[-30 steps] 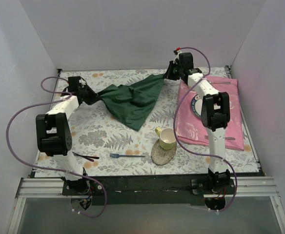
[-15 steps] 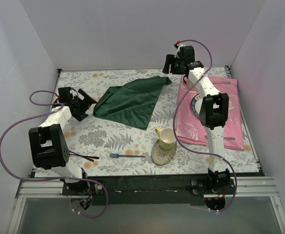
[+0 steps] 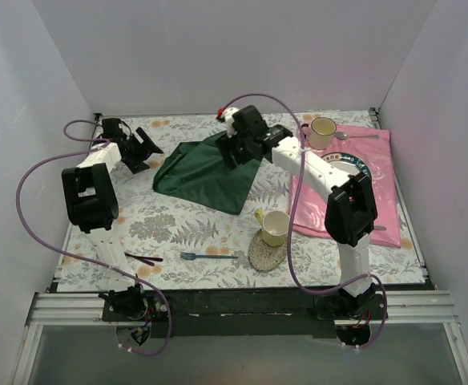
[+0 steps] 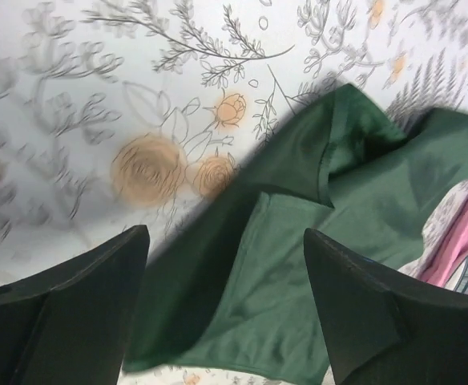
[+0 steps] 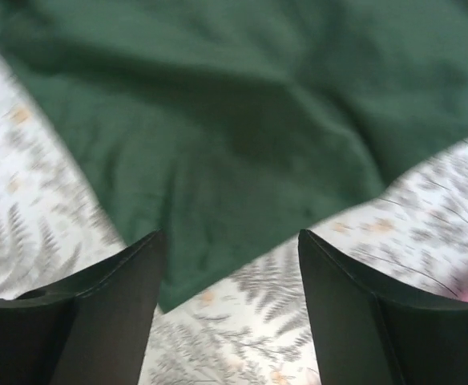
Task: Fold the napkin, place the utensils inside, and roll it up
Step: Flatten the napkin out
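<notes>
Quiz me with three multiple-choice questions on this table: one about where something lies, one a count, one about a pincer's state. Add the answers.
1. The left pincer, by the green napkin, is: A open, empty; B shut on the napkin; C shut, empty.
2. The blue fork lies: A on the napkin; B on the table, left of the coaster; C on the coaster.
3. Cups in the top view: A one; B two; C three.
Answers: A, its jaws stand apart with nothing between them; B, it lies on the bare tablecloth near the front edge; B, a yellow-green cup on the coaster and a pale cup at the back.
</notes>
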Controlling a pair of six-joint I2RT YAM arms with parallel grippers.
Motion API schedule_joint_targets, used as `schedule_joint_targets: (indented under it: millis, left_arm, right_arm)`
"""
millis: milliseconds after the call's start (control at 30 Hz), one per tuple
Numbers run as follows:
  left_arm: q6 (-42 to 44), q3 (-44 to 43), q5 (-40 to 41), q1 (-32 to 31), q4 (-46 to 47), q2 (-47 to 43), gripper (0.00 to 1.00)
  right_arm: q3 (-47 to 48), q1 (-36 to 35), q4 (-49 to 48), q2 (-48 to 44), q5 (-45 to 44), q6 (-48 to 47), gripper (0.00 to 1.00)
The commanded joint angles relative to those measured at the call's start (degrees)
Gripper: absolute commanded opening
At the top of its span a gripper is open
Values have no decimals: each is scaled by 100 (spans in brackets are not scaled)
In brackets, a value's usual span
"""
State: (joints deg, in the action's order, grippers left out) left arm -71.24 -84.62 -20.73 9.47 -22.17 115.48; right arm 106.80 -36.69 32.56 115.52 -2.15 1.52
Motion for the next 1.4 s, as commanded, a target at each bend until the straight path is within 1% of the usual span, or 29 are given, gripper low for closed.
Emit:
schedule_joint_targets:
  millis: [0,33,67,133,233,333,367,433,467,567,600,667,700,800,867,900,933,967,1000,1033,1067,1133,1167,1233,1267,1367]
  left_arm:
    - [752,-923,-886,-148,-700,650,78]
    - [787,-1064,-976,-148,-788,773,82]
    - [805,-1179,-1046,-148,-928,966,82]
    - [787,-1259,-1196,-148,-877,1020,84]
    - [735,-1276,-1424,-139,-771,1073,83]
    - [691,-1346,-1504,-191,-780,1187,75]
    - [673,-1364,-1504,-218,-780,1213,70]
    - [647,-1425,-1469,-306,-780,1310,66]
    - [629,-1434,-1460,-332,-762,1328,63]
    - [542,-1417,-1469,-385,-657,1389,59]
    - [515,-1426,-1478,-394,-631,1398,55]
    - [436,-1365,-1434,-394,-534,1346,51]
    - [410,-1347,-1390,-394,-507,1311,47]
    - [348,-1355,-1276,-385,-437,1179,44]
    - [339,-1382,-1205,-394,-437,1117,45]
    - [322,-1434,-1179,-394,-437,1117,49]
    - [313,-1469,-1179,-394,-454,1117,61]
    - [304,-1496,-1170,-394,-472,1134,63]
    - [295,-1548,-1231,-394,-463,1161,63]
    - [260,-1575,-1266,-394,-463,1187,61]
    - [243,-1593,-1310,-394,-463,1239,60]
    - [207,-1654,-1485,-385,-481,1371,58]
    - [190,-1654,-1530,-394,-472,1398,53]
    - [181,-1628,-1548,-385,-437,1416,48]
    - [172,-1611,-1539,-394,-428,1398,44]
    - [155,-1584,-1504,-394,-332,1302,38]
  right_arm:
    - [-291,-584,260,-162,689,-863,72]
    - [-361,-646,321,-136,777,-986,71]
    - [-493,-708,356,-109,847,-1030,68]
    - [-625,-840,453,-13,979,-1136,65]
    - [-827,-963,523,101,805,-1171,63]
    - [-942,-1007,559,181,743,-1136,63]
    - [-951,-1007,585,198,717,-1101,62]
    - [-1030,-1016,611,225,699,-1127,61]
    - [-1065,-1025,629,225,629,-1136,60]
    - [-1328,-1051,542,172,435,-1154,59]
    - [-1425,-1068,402,137,426,-1154,59]
    - [-1636,-1086,296,102,461,-1206,58]
    - [-1689,-1121,226,102,357,-1250,58]
    - [-1830,-1183,163,146,250,-1338,57]
    - [-1900,-1192,93,181,250,-1356,57]
    - [-1935,-1192,67,190,250,-1356,57]
    - [-1953,-1200,32,233,250,-1365,56]
    - [-1953,-1209,23,268,250,-1339,54]
    - [-1962,-1209,14,286,33,-1312,52]
    - [-1962,-1209,-12,330,-21,-1295,49]
    - [-1962,-1209,-30,339,-39,-1277,45]
    - [-1979,-1200,-74,339,-92,-1251,40]
    - [-1988,-1209,-83,339,-118,-1233,37]
    - [-1997,-1209,-91,330,-145,-1224,34]
    - [-2005,-1201,-100,330,-180,-1198,29]
    - [-2023,-1200,-118,383,-329,-1163,20]
